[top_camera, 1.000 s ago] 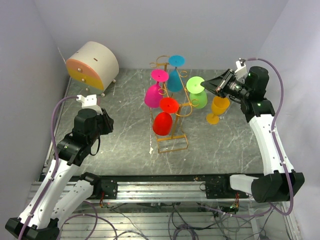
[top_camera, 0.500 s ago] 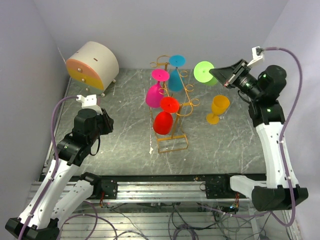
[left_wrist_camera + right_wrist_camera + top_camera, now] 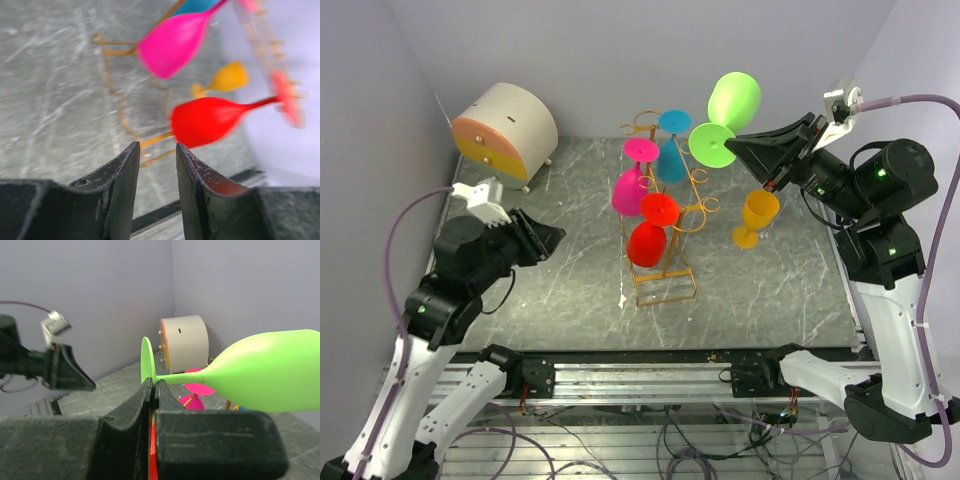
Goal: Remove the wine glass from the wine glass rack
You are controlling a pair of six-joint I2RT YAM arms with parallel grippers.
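The right hand (image 3: 152, 383) is clenched on the thin stem of the green wine glass (image 3: 270, 367), its two black fingers pinching just behind the flat round foot. Seen from above, the glass is in the air, up and to the right of the wine glass rack (image 3: 667, 299) and touching none of its hooks. The taking-off looks done for this glass, and carrying it away is the step in hand. The next move, I judge, calls for passing the glass to the left hand. The stem is slim and smooth, so a slow handover would guard against it swivelling between the fingers.

The left hand (image 3: 156, 150) is released, jaws apart with nothing between them, and is well apart from the rack on its left side.

The glasses look like smooth matte plastic in flat bright colours, with tapered bowls and disc feet. A pink glass (image 3: 628, 190), a red glass (image 3: 646, 245) and a blue glass (image 3: 669, 160) hang bowl-down from the rack — thin golden wire with curled loops over a rectangular base. The desk is grey and veined like marble. A cream drum-shaped box (image 3: 510, 125) with an orange face sits at the far left.
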